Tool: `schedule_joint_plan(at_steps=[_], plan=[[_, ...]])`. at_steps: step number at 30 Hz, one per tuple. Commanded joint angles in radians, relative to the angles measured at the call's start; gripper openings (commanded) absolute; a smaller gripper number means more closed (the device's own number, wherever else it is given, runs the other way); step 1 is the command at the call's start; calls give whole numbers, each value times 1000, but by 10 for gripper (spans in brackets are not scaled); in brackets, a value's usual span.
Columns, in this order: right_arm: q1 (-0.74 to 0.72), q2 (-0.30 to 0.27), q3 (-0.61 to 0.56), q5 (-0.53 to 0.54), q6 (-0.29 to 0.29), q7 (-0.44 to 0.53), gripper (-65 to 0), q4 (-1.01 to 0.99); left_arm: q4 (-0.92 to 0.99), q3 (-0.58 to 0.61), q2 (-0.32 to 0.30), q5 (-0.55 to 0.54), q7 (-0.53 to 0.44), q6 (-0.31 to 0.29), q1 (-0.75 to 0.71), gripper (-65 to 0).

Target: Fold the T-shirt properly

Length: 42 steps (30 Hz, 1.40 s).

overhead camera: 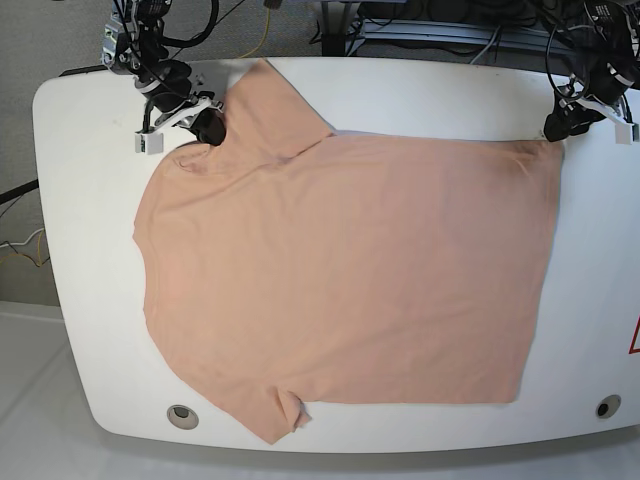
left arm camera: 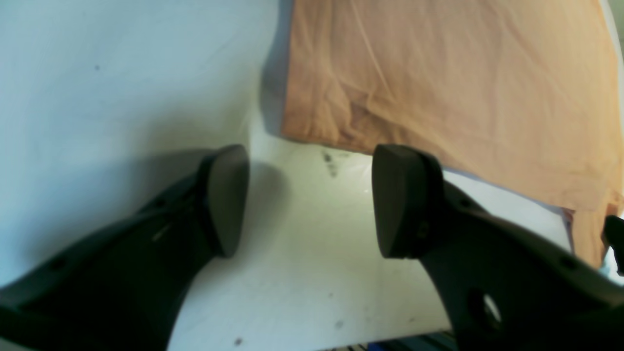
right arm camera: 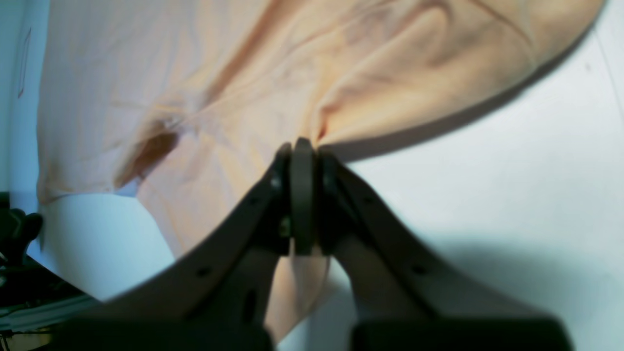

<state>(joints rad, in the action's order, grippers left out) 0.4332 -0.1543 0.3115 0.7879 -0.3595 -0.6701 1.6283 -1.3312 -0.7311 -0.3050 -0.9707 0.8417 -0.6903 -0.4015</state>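
Base view: one T-shirt (overhead camera: 350, 270) spread flat on one white table (overhead camera: 70, 200); two arms, one at each far corner of the table
Counts: one garment; two sleeves, one toward the far left of the table and one toward its near edge; two round fittings set in the table's near edge (overhead camera: 182, 416); one red triangular mark at the table's right edge (overhead camera: 634, 338)
Writing: none readable; the red mark is cut off by the frame; no print or label shows on the shirt
T-shirt look: plain salmon-pink cloth, short sleeves, lying sideways with the collar end to the left of the table and the hem to the right; mostly smooth, with soft creases near the far left sleeve
T-shirt place: covers most of the table's width, inside its edges
Right gripper (right arm camera: 302, 151): at the far left of the table in the base view; jaws pressed together, pinching a raised fold of cloth at the shirt's shoulder edge
Left gripper (left arm camera: 309, 200): at the far right of the table by the shirt's hem corner; jaws spread wide, nothing between them, bare table below, shirt edge just beyond the fingertips
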Motion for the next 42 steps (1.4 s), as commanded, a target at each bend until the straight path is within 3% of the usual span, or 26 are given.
schedule_joint_plan(at_steps=[1,9,17,37,42], plan=[[4,-2,5,-10,1,-13,-650,8,-4,11,-14,-9,10,-8,-1,-295],[4,-5,2,-9,6,-17,-650,11,-22,65,-10,10,3,-4,13,-288],[5,-6,5,-7,5,-20,-650,13,-29,121,-10,19,-21,98,13,-289],[8,-4,8,-2,4,-21,-650,15,12,154,10,58,-30,69,42,-289],[3,-4,9,-2,7,-25,-650,16,11,145,15,47,-10,-8,44,-402]])
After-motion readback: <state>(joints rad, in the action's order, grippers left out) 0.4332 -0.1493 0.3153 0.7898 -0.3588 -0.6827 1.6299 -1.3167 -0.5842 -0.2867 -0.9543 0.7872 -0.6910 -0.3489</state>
